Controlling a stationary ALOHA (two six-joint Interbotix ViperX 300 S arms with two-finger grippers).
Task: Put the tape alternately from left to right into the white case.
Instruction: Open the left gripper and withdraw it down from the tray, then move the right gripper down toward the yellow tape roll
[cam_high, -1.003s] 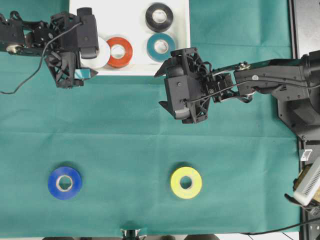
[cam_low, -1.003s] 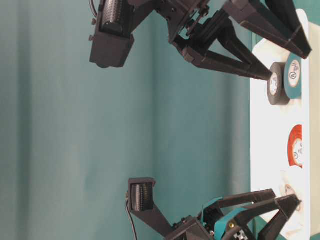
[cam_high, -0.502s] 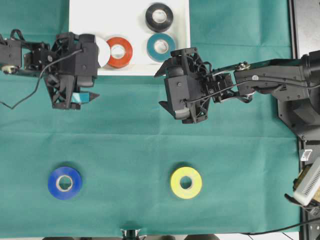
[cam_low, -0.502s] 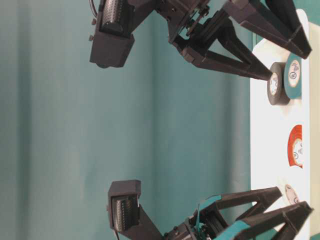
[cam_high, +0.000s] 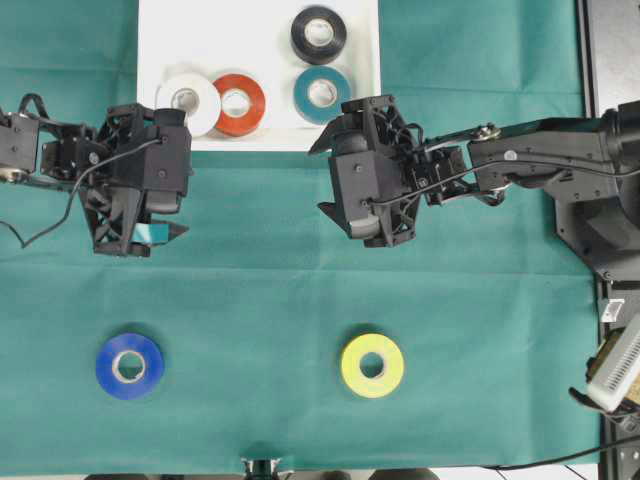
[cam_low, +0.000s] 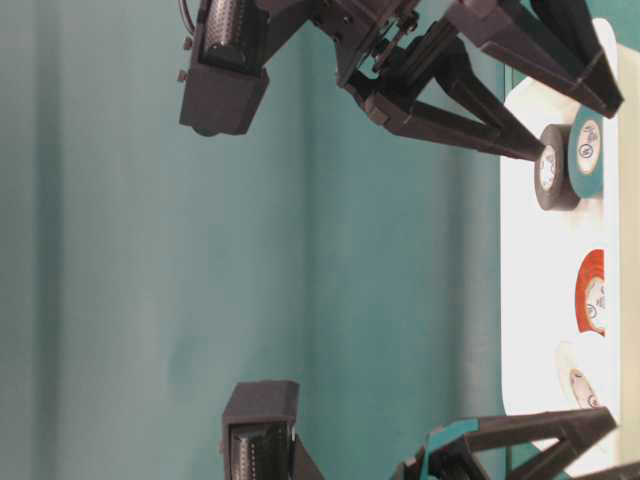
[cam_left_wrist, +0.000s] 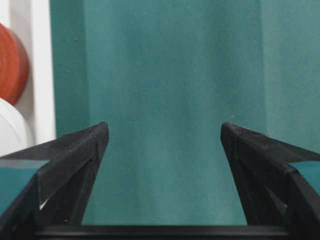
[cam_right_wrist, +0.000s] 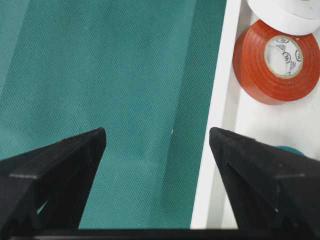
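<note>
Left gripper (cam_high: 150, 233) wide, empty, withdrawn from white case (cam_high: 258, 75); white roll (cam_high: 188, 103) uncovered. Right gripper (cam_right_wrist: 157, 137) wide, unmoved.

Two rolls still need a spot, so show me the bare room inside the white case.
The shallow white plastic tray is bare across its far-left part, beyond the white tape roll and red-orange tape roll. Its near edge and right side are crowded: those two, the teal tape roll and the black tape roll.

Six tape rolls (cam_high: 187, 100), one white case (cam_high: 250, 30), two arms (cam_high: 540, 150).
</note>
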